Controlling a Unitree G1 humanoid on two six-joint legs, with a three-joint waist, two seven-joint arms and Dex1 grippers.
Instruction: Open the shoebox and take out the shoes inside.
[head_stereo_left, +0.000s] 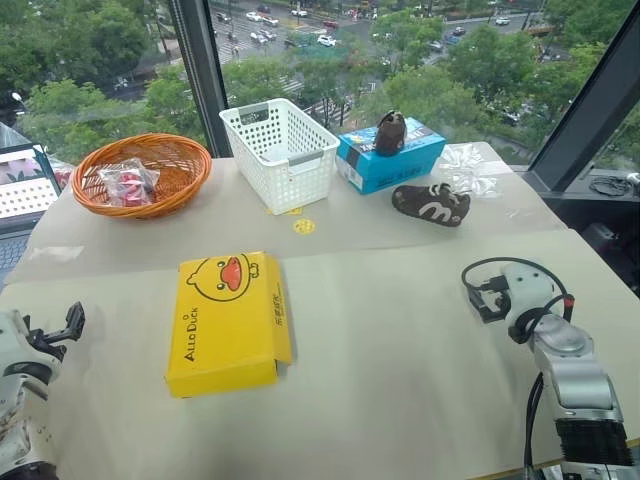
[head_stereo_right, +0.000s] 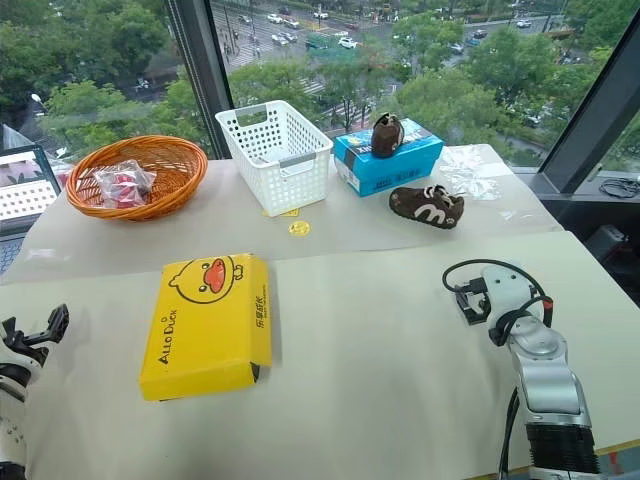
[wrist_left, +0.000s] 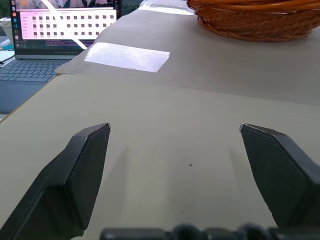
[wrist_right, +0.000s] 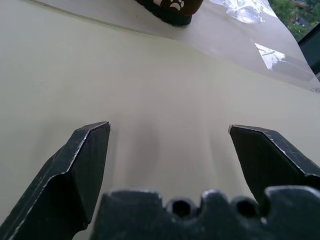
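The shoebox (head_stereo_left: 228, 322) lay flat and closed on the worktop (head_stereo_left: 400, 350), at lower centre-left of the head view, its yellow duck lid facing up. Its near short edge sat well back from the worktop's front edge. Bare surface surrounded the box on all four sides.

The left tool (wrist_left: 175, 145) stood at the lower left of the head view, near the worktop's left edge, jaws spread wide and holding nothing. Open surface separated it from the shoebox. The left wrist view showed its fingers (wrist_left: 82, 170) above bare worktop, with the orange basket (head_stereo_left: 140, 173) farther along and a laptop (wrist_left: 55, 35) beyond the worktop's edge.

The right tool (wrist_right: 170, 145) stood at the right of the head view, jaws spread wide and empty, well apart from the shoebox. A broad clear strip lay between them.

Across the upper part of the frame stood the orange basket, a white basket (head_stereo_left: 280, 150) and a blue box (head_stereo_left: 390, 155) with one brown shoe (head_stereo_left: 390, 132) on top. A second brown shoe (head_stereo_left: 430, 203) lay just in front of the blue box. A small yellow disc (head_stereo_left: 304, 226) lay between the white basket and the shoebox.
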